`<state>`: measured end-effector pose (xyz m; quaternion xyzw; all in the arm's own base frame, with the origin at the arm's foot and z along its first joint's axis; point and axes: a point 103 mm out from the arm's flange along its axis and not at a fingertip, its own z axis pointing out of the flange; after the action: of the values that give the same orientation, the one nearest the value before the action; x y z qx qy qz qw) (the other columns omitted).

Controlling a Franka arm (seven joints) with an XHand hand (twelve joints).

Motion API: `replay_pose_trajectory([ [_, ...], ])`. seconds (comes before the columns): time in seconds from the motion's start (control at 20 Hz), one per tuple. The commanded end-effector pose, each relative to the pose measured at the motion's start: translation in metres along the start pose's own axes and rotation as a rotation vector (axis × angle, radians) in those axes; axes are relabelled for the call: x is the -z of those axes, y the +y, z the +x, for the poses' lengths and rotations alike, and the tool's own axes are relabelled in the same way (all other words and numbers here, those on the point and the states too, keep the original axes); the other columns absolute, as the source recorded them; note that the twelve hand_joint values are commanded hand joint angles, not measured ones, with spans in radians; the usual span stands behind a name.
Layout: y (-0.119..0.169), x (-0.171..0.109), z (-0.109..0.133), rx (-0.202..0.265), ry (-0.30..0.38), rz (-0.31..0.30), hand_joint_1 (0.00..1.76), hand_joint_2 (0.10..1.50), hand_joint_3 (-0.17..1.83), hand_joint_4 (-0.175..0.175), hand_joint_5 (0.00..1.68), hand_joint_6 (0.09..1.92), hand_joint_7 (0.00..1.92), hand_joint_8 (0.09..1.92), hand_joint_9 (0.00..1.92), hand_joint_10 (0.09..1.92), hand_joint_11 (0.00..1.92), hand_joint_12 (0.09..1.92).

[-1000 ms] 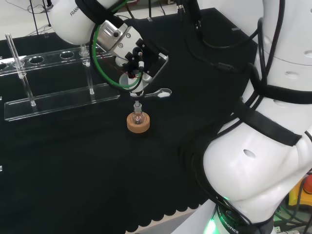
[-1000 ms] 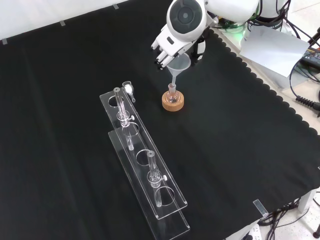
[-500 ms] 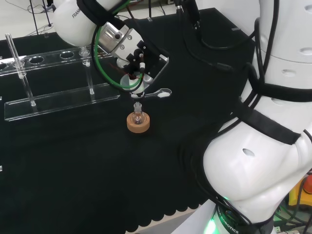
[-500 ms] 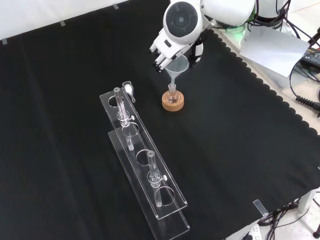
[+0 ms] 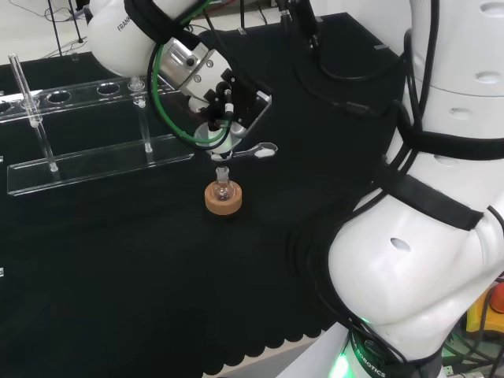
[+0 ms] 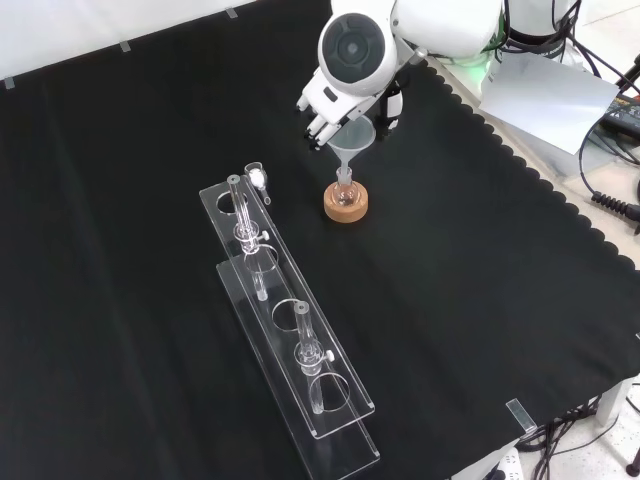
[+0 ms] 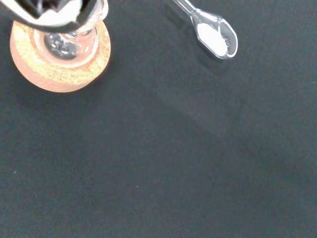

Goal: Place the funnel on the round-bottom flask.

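The small round-bottom flask [image 6: 345,190] stands upright in a cork ring [image 6: 346,207] near the cloth's middle. Directly above it, the hand [image 6: 333,106] has its fingers curled round a clear funnel [image 6: 352,146], whose stem points down at the flask's neck. In the head view the hand [image 5: 211,88] holds the funnel [image 5: 213,137] just above the flask [image 5: 224,186] and its cork ring [image 5: 224,200]. The wrist view looks down on the flask [image 7: 65,43] in the cork ring [image 7: 59,74], with part of the hand [image 7: 52,11] over the flask's mouth. I cannot tell whether the stem has entered the neck.
A clear spoon [image 5: 261,150] with white powder lies on the cloth close beside the flask, also in the wrist view [image 7: 214,37]. A long clear rack [image 6: 290,325] with glass tubes stands left of the flask in the front view. The cloth's scalloped edge [image 6: 520,170] runs along the right.
The hand with the funnel has shifted slightly left in the front view, staying over the flask. The flask, ring and spoon have not moved.
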<state>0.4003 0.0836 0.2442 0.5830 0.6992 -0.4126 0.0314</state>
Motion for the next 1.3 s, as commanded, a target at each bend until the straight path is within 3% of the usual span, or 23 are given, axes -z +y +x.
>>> replay_pose_trajectory([
  [0.05, 0.002, 0.001, 0.002, -0.001, -0.007, 0.011, 0.9, 0.75, 0.72, -0.046, 0.64, 0.92, 0.77, 0.78, 1.15, 0.54, 0.8, 1.08],
  [0.95, 0.012, -0.012, 0.003, 0.011, 0.013, 0.03, 0.89, 0.75, 0.72, -0.047, 0.63, 0.92, 0.76, 0.78, 1.14, 0.54, 0.81, 1.08],
  [1.1, 0.012, -0.012, 0.002, 0.016, 0.025, 0.047, 0.86, 0.72, 0.72, -0.057, 0.57, 0.9, 0.73, 0.79, 1.12, 0.54, 0.78, 1.09],
  [1.3, 0.011, -0.013, 0.002, 0.031, 0.035, 0.102, 0.76, 0.62, 0.69, -0.074, 0.32, 0.52, 0.55, 0.81, 0.95, 0.62, 0.62, 1.2],
])
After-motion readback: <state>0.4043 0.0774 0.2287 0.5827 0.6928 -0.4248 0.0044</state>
